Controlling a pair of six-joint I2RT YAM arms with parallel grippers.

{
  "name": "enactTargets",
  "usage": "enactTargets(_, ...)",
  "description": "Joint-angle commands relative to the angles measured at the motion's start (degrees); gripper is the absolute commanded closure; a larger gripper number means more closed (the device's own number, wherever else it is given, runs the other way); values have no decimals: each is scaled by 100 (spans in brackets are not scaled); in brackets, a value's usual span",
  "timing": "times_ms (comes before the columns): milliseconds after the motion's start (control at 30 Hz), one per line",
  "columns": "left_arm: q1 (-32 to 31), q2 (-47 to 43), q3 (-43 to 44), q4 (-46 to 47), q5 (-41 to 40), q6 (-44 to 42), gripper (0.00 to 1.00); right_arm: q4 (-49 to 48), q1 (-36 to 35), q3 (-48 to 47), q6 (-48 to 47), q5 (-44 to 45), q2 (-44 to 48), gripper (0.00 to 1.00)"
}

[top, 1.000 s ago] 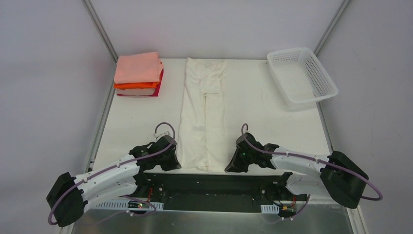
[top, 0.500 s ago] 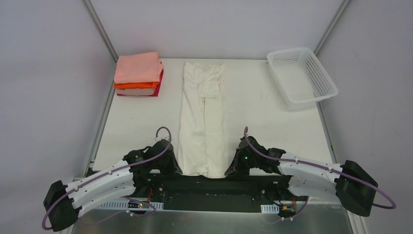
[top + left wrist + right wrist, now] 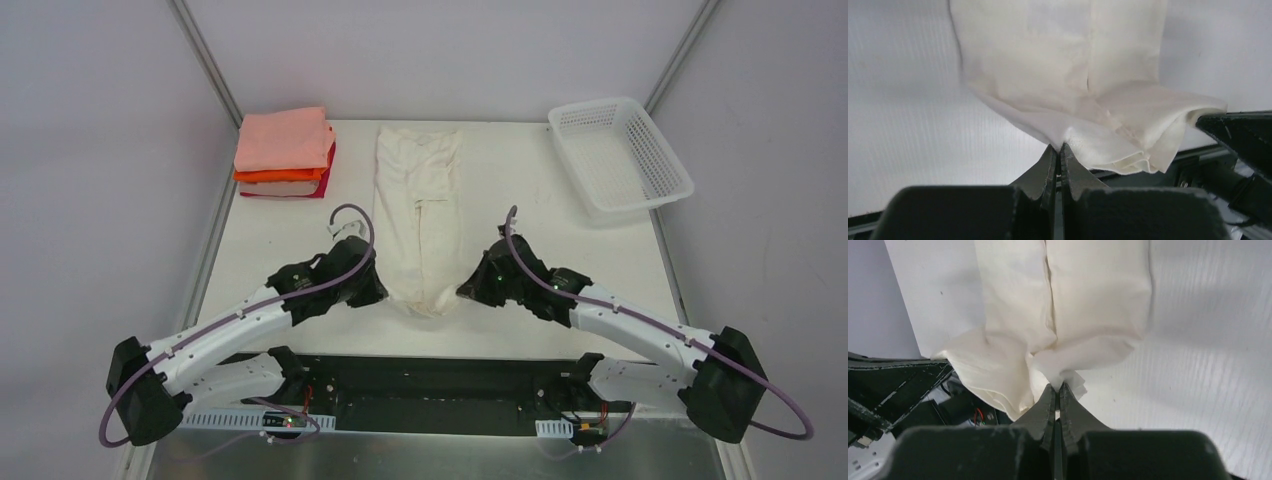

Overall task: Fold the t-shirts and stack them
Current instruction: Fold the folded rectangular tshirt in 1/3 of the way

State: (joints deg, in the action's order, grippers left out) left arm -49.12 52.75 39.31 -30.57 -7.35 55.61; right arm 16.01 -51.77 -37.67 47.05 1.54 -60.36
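Cream-white t-shirt (image 3: pixel 418 215): lay on the table (image 3: pixel 540 230) as a long narrow strip, well left of the basket (image 3: pixel 620 155). Far end about level w/ the basket, flat. Near end bunched, narrowed and held up off the surface. Showed a centre line down its length in both wrist views, where two folded-in sides met.

Left gripper (image 3: pixel 372 290): sat on the side of the strip away from the basket, at the cloth's near-left corner. Was clamped tight on that corner; in the wrist view, jaws pressed together w/ only a thin pinch of fabric betw. them.

Right gripper (image 3: pixel 470 292): sat betw. the strip and the basket, much nearer the arm bases than the basket. Was closed the same way on the near-right corner, cloth nipped at the very tips.

Betw. the two grippers: near hem sagged in loose, layered folds.

Folded stack: stood across the strip from the basket, about level w/ it, well apart from both. Salmon-pink t-shirt (image 3: pixel 284 138) on top, orange t-shirt (image 3: pixel 280 175) under it, then a thin sliver of white t-shirt (image 3: pixel 285 186), crimson-red t-shirt (image 3: pixel 322 183) at the bottom. Edges roughly aligned.

Basket itself: white plastic lattice, set at an angle to the table's far edge.
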Motion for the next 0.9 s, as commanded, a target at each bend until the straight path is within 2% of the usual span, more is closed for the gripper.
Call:
enactTargets(0, 372, 678, 746, 229, -752, -763, 100, -284, 370, -763, -702, 574, -523, 100)
enactTargets(167, 899, 1219, 1270, 499, -850, -1112, 100, -626, 893, -1359, -1004, 287, -1273, 100)
enactTargets(333, 1535, 1688, 1532, 1014, -450, -1431, 98, -756, 1270, -1882, -1184, -22, -1877, 100)
enactTargets(400, 1727, 1937, 1692, 1100, -347, -1513, 100, -856, 1417, -2025, -1206, -98, -2039, 100)
enactTargets(867, 2606, 3455, 2672, 1545, 454, -2093, 100, -1242, 2168, -2811, -1368, -979, -3203, 100)
